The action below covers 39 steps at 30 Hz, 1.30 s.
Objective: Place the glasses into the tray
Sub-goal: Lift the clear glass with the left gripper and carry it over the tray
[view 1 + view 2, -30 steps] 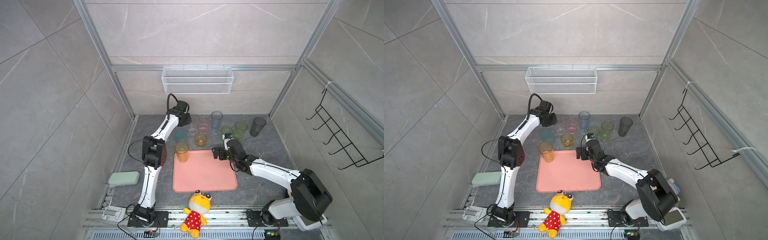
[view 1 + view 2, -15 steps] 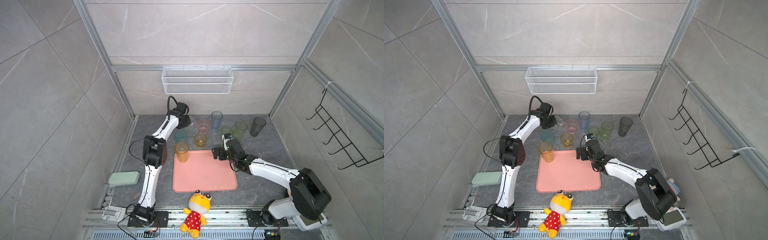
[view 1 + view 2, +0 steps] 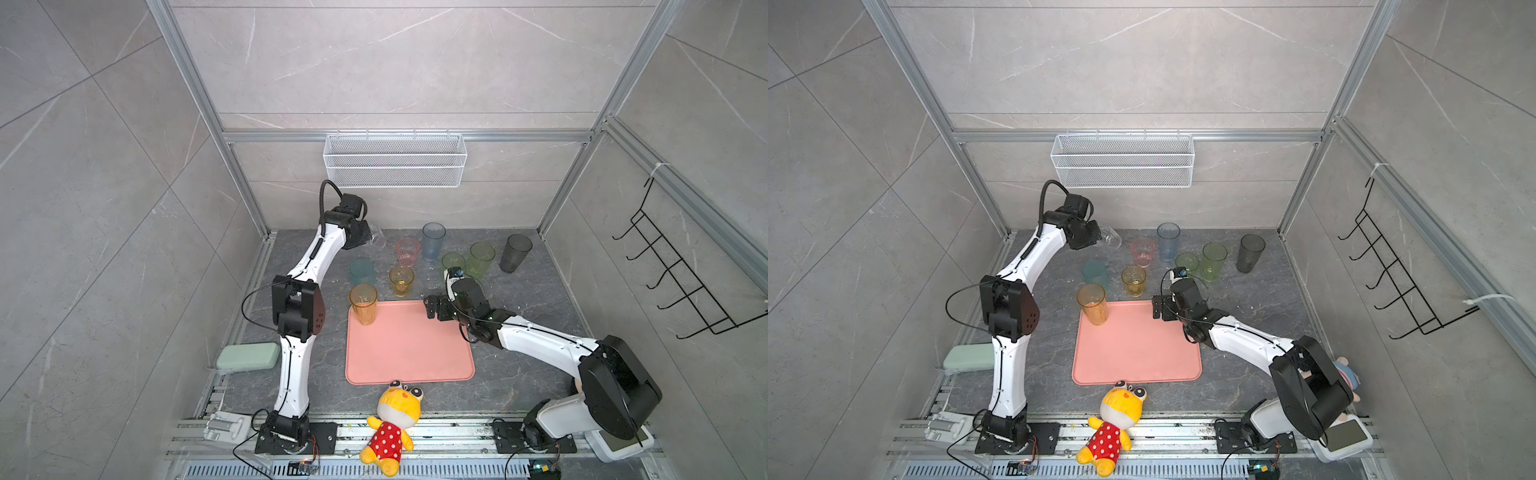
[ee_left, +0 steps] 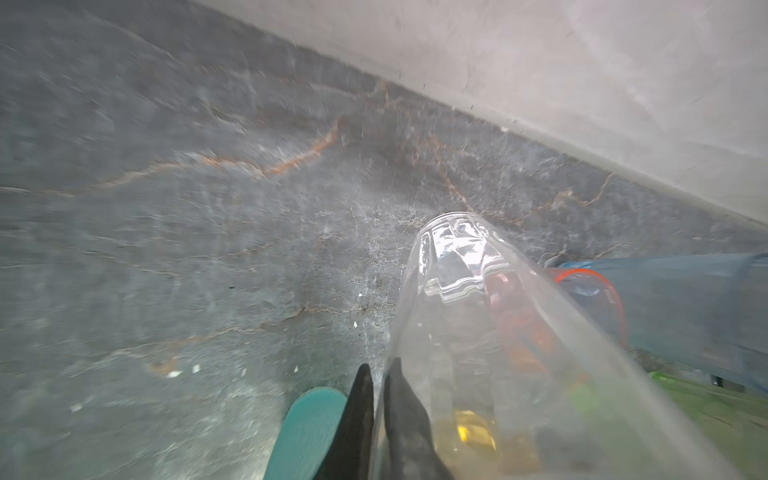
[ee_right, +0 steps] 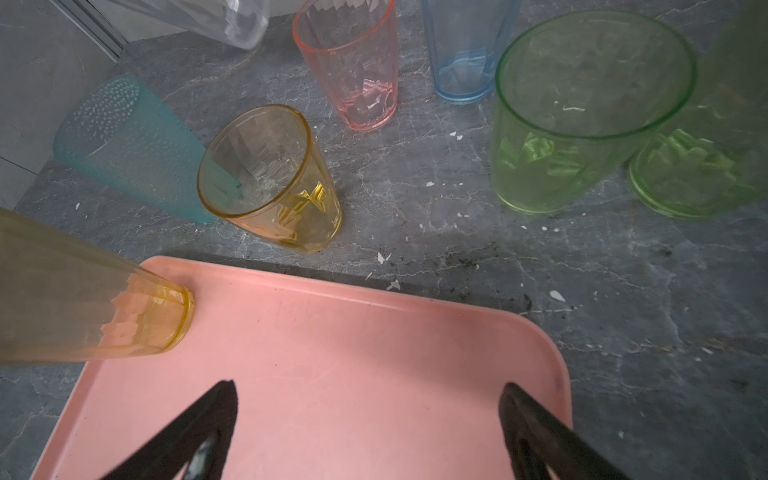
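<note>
Our left hand (image 4: 380, 368) is clamped on the clear glass (image 4: 478, 332) at its rim, hence tilted; our right hand (image 5: 369, 384) hovers spread above the tray (image 5: 332, 303).

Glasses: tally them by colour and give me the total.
amber glass: 1
yellow glass: 1
teal glass: 1
pink glass: 1
blue glass: 1
green glasses: 2
smoky grey glass: 1
clear glass: 1
Total: 9

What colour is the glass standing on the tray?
Amber; the glass shows best in the right wrist view.
</note>
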Tool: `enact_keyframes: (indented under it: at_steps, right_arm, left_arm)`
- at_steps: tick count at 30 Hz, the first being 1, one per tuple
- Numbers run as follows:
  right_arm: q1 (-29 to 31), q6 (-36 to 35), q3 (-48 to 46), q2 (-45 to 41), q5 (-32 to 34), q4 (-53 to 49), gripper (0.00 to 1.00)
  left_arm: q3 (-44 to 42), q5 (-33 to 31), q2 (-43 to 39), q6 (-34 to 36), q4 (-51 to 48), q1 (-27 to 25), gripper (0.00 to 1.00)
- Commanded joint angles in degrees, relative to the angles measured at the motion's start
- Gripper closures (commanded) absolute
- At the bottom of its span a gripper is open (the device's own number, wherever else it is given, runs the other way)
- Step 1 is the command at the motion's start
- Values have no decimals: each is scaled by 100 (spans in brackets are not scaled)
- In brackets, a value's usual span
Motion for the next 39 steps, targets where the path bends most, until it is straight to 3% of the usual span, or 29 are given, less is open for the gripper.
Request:
enact_keyframes:
  at_steps: [1, 18, 30, 39]
  right_arm:
    - [31, -15, 167, 19, 133, -105, 1]
    - [33, -33, 209, 10, 171, -212, 1]
    - [28, -17, 216, -8, 165, -246, 1]
    - [32, 2, 221, 10, 149, -260, 1]
  left_arm:
    - [160, -393, -715, 430, -459, 49, 98]
    - [-310, -1329, -2567, 775, -3120, 57, 99]
    - [-1923, -1249, -4037, 479, -4148, -12, 100]
    - [-3160, -1086, -4883, 179, -4274, -500, 100]
